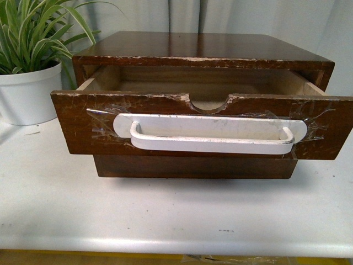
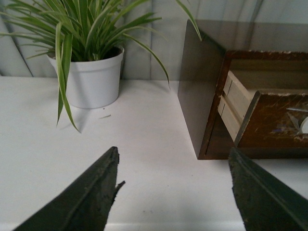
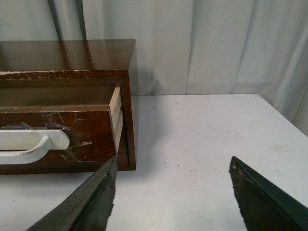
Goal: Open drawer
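On a white table (image 1: 165, 221), the drawer (image 1: 204, 130) stands pulled out; my left gripper (image 2: 173, 187) and right gripper (image 3: 173, 192) gape empty; no writing shows.

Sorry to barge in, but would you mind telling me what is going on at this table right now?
A two-armed robot is working on opening a drawer in a small brown wooden cabinet on a white table. The drawer, with a white handle taped on, is already pulled well out and looks empty. Nothing is touching it now: the left gripper and right gripper are both open, each off to one side of the cabinet above the table. A potted plant stands beside the cabinet.
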